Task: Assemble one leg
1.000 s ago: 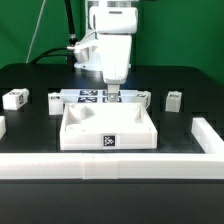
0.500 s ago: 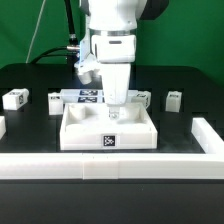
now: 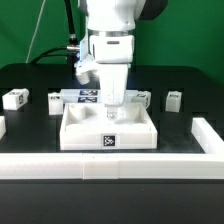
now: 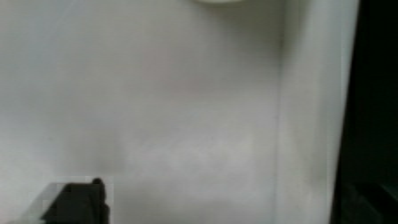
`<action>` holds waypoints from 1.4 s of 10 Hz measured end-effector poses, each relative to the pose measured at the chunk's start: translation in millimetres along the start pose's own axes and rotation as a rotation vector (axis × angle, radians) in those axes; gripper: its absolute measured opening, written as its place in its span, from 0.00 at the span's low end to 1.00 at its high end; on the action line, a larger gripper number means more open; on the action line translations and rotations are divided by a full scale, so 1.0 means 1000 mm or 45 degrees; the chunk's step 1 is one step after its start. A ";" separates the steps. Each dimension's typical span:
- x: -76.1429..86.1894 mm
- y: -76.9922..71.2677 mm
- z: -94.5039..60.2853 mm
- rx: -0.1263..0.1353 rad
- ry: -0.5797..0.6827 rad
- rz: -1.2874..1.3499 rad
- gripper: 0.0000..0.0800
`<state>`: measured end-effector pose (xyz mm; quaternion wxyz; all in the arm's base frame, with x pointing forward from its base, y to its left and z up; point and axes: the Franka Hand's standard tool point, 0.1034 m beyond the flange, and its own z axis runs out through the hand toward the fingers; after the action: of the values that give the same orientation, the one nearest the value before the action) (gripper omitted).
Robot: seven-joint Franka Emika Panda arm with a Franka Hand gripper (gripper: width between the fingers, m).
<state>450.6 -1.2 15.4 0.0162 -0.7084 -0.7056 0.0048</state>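
The large white square tray-like piece [image 3: 82, 133] lies in the middle of the table with a tag on its front wall. My gripper [image 3: 112, 113] straddles its back wall, one finger inside and one outside, fingertips close to the floor. The wrist view shows the tray's white floor and wall very close, the black table beyond and two dark fingertips [image 4: 75, 203]; the wall shows between the jaws, which look spread. Small white legs with tags lie on the table: one at the far left [image 3: 15, 98], one beside the tray's back left corner [image 3: 55, 101], one at the right [image 3: 173, 99].
The marker board [image 3: 88, 97] lies behind the tray, partly hidden by the arm. A white raised border [image 3: 212, 140] runs along the table's front and right side. A green backdrop stands behind.
The gripper has come down and forward from above the marker board to the tray's back wall. It has barely moved in the last half second. The legs and tray have not moved.
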 end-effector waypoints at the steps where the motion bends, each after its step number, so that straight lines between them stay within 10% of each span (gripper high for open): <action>1: 0.000 0.000 0.000 0.002 0.000 0.000 0.65; 4: 0.000 -0.001 0.001 0.003 0.000 0.000 0.10; 14: 0.021 0.010 0.001 -0.012 0.013 0.043 0.07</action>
<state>460.4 19.5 14.3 0.0163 -0.7202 -0.6936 -0.0017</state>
